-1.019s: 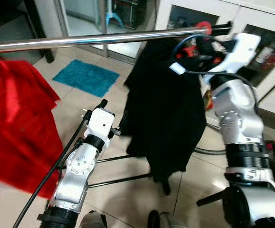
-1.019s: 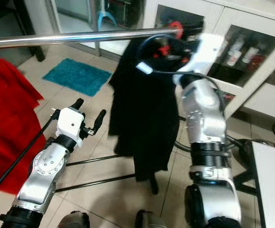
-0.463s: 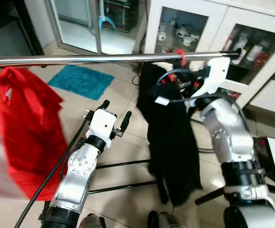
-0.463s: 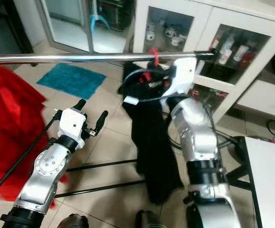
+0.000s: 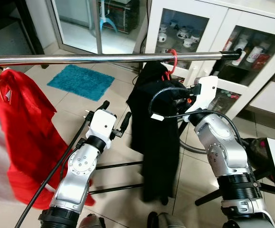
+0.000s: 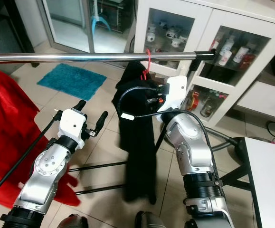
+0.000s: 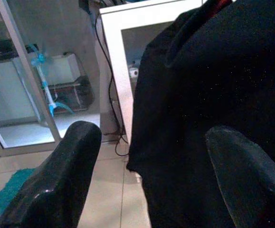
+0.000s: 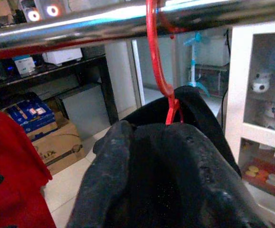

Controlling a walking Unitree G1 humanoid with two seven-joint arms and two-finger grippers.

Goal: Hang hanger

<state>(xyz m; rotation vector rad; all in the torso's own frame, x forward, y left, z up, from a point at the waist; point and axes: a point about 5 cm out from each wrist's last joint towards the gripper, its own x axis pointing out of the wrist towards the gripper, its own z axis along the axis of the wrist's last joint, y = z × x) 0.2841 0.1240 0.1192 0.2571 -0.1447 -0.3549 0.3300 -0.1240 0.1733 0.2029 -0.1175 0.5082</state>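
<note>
A red garment (image 5: 23, 128) shares our steel rail (image 5: 80, 59). The red hanger (image 5: 172, 61) with the black garment (image 5: 156, 133) now hooks it. Our right hand (image 5: 187, 97) has dropped, grip unclear; left hand (image 5: 114, 116) spread apart.

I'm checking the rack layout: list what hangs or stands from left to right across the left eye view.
red garment → left pincer → black garment on its red hanger → right arm

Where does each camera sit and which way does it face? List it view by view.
Eye views: on the head, looking down at both arms, the rail and the black garment on its red hanger.
Left wrist: along the left gripper, jaws open, toward the garment.
Right wrist: along the right gripper at the hanger's hook.
All share the garment.
</note>
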